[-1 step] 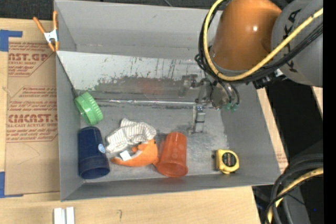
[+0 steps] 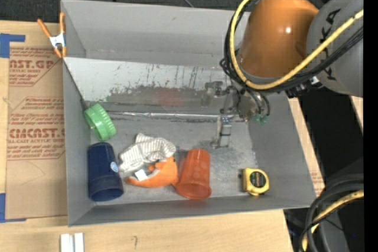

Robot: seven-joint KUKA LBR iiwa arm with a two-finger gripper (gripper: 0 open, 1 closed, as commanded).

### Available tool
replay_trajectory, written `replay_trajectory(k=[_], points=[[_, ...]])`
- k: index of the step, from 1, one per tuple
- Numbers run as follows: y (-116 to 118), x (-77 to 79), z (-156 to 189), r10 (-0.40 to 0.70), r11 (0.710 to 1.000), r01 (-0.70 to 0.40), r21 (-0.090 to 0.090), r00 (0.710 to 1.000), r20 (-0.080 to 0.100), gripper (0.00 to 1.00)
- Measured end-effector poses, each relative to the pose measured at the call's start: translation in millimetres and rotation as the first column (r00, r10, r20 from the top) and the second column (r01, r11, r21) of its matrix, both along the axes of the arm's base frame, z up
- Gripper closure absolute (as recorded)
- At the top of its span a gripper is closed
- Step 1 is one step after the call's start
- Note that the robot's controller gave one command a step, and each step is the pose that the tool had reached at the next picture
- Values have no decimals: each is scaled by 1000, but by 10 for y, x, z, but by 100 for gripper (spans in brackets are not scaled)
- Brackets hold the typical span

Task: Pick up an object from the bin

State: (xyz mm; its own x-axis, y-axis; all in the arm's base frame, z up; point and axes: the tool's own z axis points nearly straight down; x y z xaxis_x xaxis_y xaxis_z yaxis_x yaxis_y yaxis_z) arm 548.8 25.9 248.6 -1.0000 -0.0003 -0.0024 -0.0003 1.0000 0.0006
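- Gripper: over bare floor in the right half of the bin, apart from all the loose things.
- Tumbler: on its side, just left of the gripper and nearer the front wall; the thing closest to it.
- Tape measure: right of and in front of the gripper, near the front right corner.
- Cloth: left of the gripper, past the tumbler, lying on a partly covered object that touches the tumbler.
- Cup: on its side, farther left, just beside the cloth.
- Lid: farthest left of the gripper, behind the cup, by the left wall.
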Motion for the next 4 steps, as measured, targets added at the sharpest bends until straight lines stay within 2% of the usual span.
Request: replay_trajectory(k=[1,2,3,4], points=[[15,2,-51,5,1000,-5,0,1000,8,0],[140,-255,-39,51,999,-51,0,999,-16,0],[219,-183,-215,117,993,-117,-1,993,12,0],[355,-228,-844,103,995,-103,0,995,4,0]])
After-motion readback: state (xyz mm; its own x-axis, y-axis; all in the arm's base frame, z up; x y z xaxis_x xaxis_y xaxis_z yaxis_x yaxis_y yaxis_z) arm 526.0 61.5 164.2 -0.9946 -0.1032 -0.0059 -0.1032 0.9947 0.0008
